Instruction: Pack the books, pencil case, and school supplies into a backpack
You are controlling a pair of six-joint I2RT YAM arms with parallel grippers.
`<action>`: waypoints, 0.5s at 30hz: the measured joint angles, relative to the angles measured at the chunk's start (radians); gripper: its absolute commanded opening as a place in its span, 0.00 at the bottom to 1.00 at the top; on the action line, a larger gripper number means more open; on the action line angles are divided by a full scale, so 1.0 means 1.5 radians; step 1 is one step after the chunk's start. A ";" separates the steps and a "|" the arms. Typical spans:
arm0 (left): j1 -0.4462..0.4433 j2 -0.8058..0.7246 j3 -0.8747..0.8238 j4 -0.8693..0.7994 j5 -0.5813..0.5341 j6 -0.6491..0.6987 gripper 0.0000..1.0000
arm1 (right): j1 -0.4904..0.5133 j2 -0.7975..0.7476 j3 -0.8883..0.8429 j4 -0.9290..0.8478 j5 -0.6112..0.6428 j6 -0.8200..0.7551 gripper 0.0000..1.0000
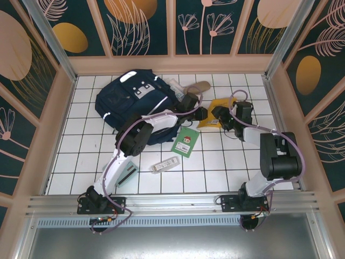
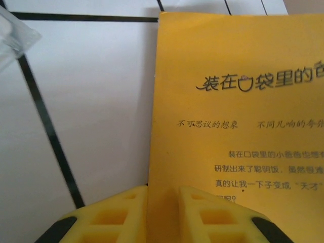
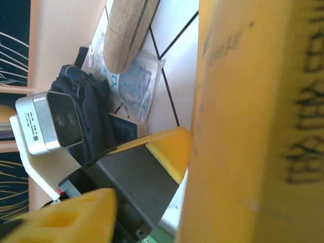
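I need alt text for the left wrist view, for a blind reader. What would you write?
A yellow-orange book with black Chinese print takes up the right half, with the yellow jaws of the left gripper apart in front of it. Behind it is a white tiled table with dark lines; the corner of a clear packet shows at top left.

Open tiles [image 1: 75, 156] beside backpack [image 1: 121, 97], green book [image 1: 185, 143] and white bar [image 1: 164, 164] blocking centre
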 measured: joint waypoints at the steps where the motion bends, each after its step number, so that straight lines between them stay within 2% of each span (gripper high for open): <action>1: -0.002 0.000 0.000 0.000 0.003 0.000 0.23 | -0.002 -0.005 0.000 -0.010 0.004 -0.010 0.25; 5: -0.003 -0.005 0.000 -0.004 0.005 0.004 0.26 | -0.014 -0.010 -0.003 -0.029 0.011 -0.026 0.01; 11: -0.004 -0.036 -0.007 -0.056 0.004 0.039 0.35 | -0.022 -0.029 -0.035 -0.010 0.010 -0.028 0.00; 13: -0.004 -0.069 -0.023 -0.077 -0.008 0.060 0.40 | -0.025 -0.054 -0.053 -0.006 0.008 -0.027 0.00; 15: -0.004 -0.111 -0.044 -0.094 -0.027 0.078 0.42 | -0.027 -0.084 -0.066 -0.002 0.008 -0.027 0.00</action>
